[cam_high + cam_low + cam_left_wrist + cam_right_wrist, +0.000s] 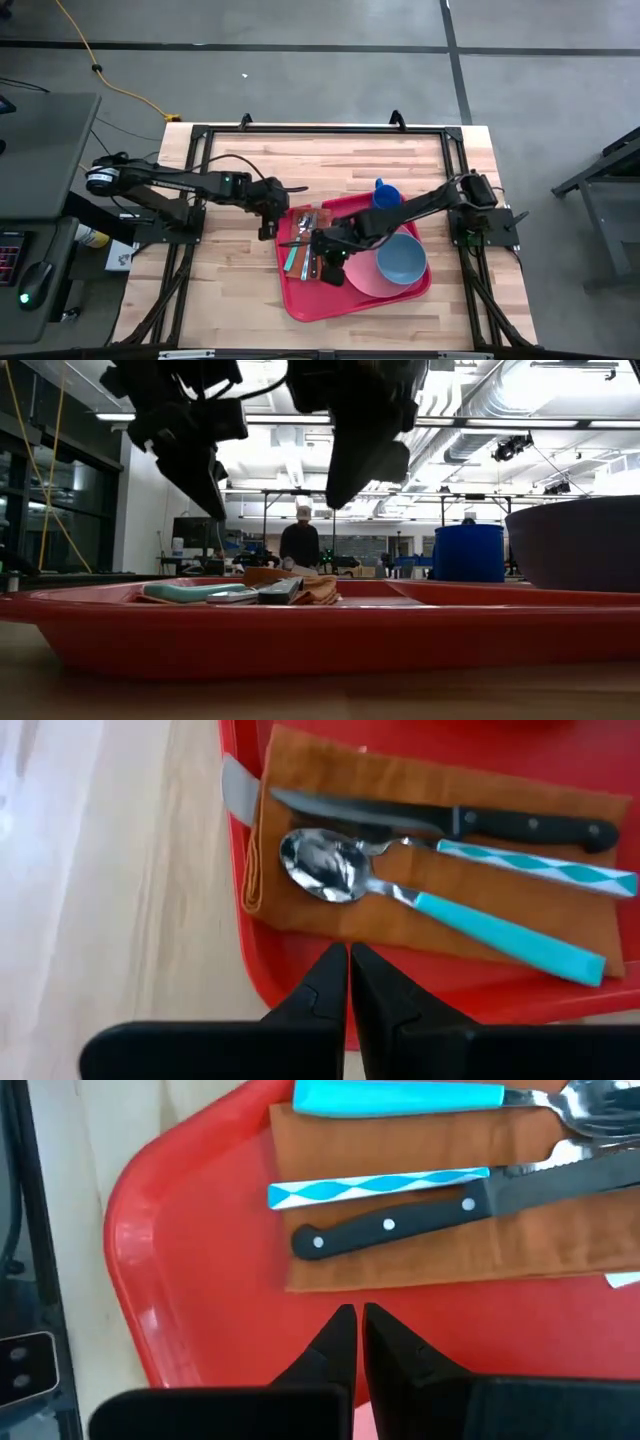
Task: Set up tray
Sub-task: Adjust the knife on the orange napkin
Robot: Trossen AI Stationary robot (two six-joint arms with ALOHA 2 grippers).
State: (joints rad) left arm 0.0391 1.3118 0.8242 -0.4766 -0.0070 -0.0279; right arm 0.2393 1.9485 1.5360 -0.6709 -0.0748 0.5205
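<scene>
High view: tray (300,300) holds cutlery (303,250) (napkin beneath).

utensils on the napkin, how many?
3, side by side on the brown napkin in the tray: black-handled knife, patterned-handled utensil with head hidden, teal-handled spoon.

Robotics lab: exposed ceiling ducts (520,405), workbenches, grey concrete floor (300,25).
</scene>
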